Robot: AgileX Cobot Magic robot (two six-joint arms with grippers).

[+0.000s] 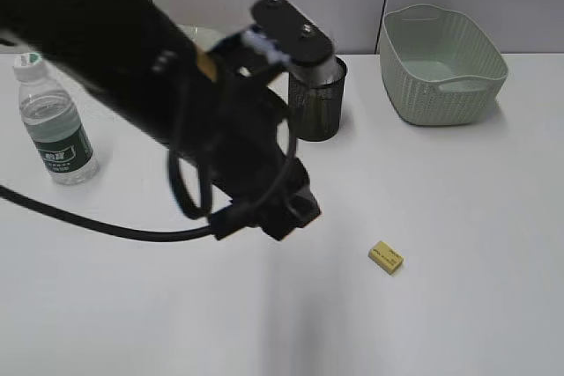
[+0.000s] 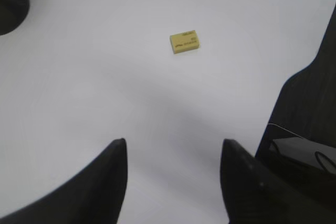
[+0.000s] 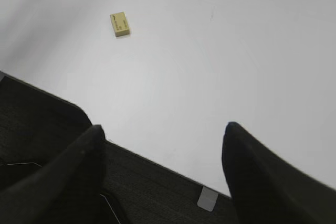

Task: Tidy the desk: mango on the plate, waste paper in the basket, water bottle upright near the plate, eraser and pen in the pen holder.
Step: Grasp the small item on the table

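Nearest the exterior camera, bare white desk (image 1: 458,314) is filling the foreground. On it a small yellow eraser (image 1: 385,257) is lying flat, alone, at about five o'clock from the middle of the view. From the eraser, the black mesh pen holder (image 1: 317,99) is standing upright toward eleven o'clock, well apart, partly hidden by the arm. The pale green woven basket (image 1: 443,63) is sitting toward one o'clock, at the desk's far edge. The water bottle (image 1: 55,121) is standing upright far off toward nine to ten o'clock, white cap on top.

A large black arm (image 1: 132,68) is reaching in from ten o'clock, its cables looping below it, and is hanging above the desk's middle.

Seen from the left wrist, the left claw (image 2: 173,169) is hovering with its jaws spread, gripping nothing, the eraser (image 2: 184,42) lying beyond it at twelve o'clock. Seen from the right wrist, the right claw (image 3: 163,153) is likewise gaping and empty, the eraser (image 3: 119,23) lying toward eleven o'clock.
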